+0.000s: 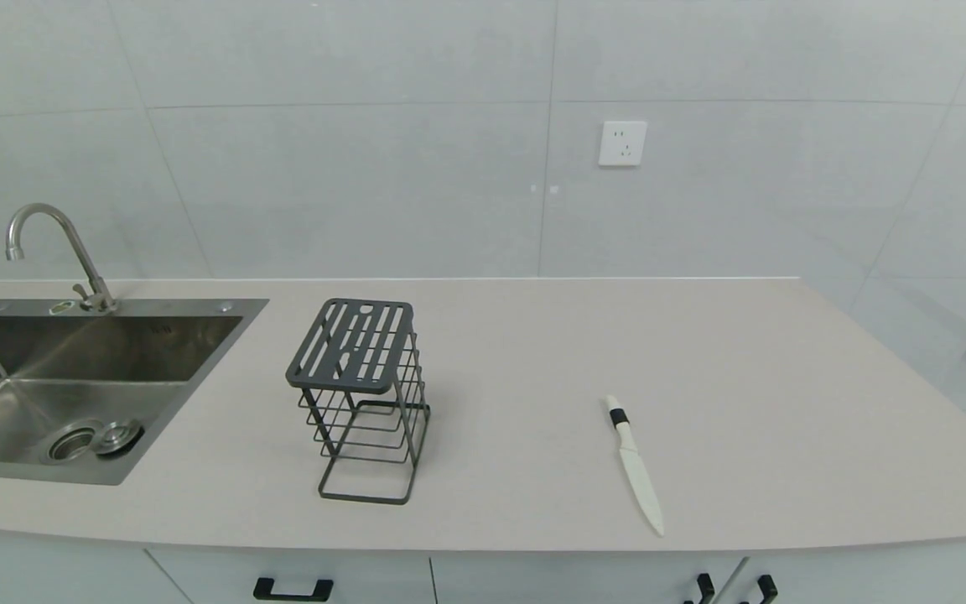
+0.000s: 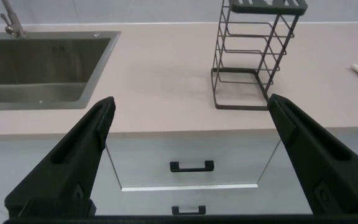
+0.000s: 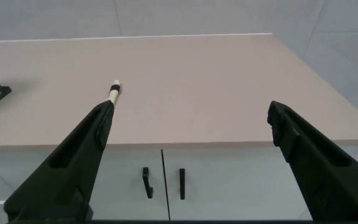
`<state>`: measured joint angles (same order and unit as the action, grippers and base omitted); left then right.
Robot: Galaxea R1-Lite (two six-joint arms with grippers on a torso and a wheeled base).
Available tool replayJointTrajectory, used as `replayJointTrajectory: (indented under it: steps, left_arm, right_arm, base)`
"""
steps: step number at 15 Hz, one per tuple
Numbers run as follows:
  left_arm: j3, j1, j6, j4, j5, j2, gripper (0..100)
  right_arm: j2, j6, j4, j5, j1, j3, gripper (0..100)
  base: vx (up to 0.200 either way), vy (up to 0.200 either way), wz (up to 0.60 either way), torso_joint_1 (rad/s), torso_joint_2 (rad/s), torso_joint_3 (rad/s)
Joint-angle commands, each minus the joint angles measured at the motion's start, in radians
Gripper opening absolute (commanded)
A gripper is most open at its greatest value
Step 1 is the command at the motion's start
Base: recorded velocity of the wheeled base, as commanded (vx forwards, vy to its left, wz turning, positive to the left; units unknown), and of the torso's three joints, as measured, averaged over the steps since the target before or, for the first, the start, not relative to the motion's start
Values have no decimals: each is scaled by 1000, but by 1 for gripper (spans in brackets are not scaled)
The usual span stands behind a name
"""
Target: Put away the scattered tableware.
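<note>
Nearest, the left claw [image 2: 191, 102] and right claw [image 3: 190, 107], both black, hang wide open and hold nothing. On the smooth pale table [image 1: 533, 352], a thin white knife [image 1: 634, 461] with a black band lies flat near the front edge. To its left stands a dark wire rack [image 1: 361, 394], and farther left a shiny steel sink [image 1: 114, 335].

Bare desk [image 1: 525, 369] lay wide btwn wire rack [image 1: 360, 394] & knife [image 1: 634, 461], well apart. Rack stood upright mid-desk, sink [image 1: 106, 344] to its left; faucet [image 1: 55, 252] rose at sink's back, wall [image 1: 366, 168] behind.
</note>
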<state>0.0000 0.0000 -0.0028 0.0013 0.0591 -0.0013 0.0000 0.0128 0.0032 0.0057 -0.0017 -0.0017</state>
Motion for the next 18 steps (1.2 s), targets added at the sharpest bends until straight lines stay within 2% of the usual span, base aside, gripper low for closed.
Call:
replayJointTrajectory:
  steps: [1,9,18]
  left_arm:
    - [0,0,0,0,-1,1,100]
    - [0,0,0,0,1,1,100]
    - [0,0,10,0,1,1,100]
  right_arm:
    - [2,1,0,0,0,0,100]
    - [2,0,0,0,0,0,100]
    - [2,0,0,0,0,0,100]
  base:
    - [0,0,0,203,-388,-203]
    - [0,0,0,46,-37,10]
    - [0,0,0,267,-45,206]
